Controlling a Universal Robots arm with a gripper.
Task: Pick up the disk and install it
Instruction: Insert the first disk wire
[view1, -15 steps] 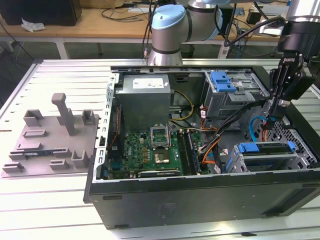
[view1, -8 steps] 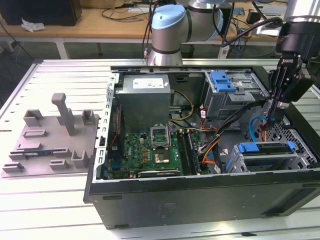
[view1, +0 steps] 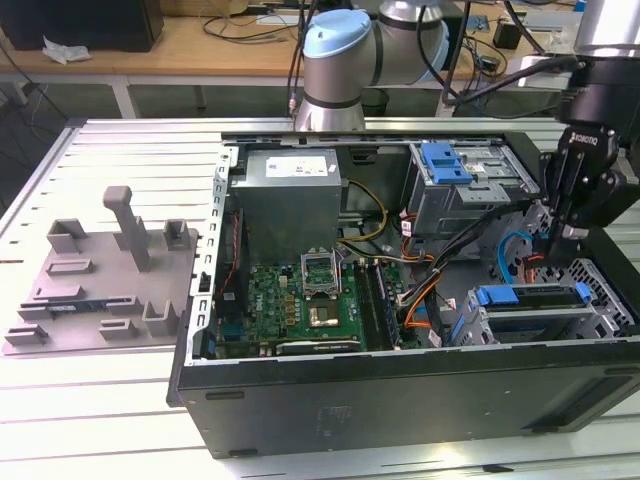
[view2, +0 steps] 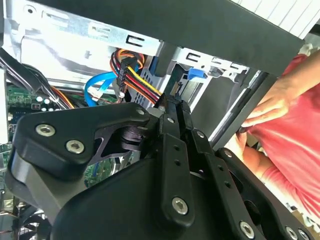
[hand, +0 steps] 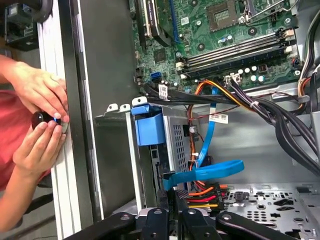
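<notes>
White slatted table (view1: 100, 400), open black computer case (view1: 400, 390) | disk (view1: 520, 296): blue-fronted slab lying flat in lower drive cage (view1: 603, 300) | gripper (view1: 552, 240) just beyond, jaws closed on a cable connector | upper cage (view1: 490, 195) with blue bracket (view1: 445, 162) behind

Disk (view1: 497, 296) mostly hidden in cage (view1: 540, 322), person (view2: 295, 145) cut off at edge
</notes>
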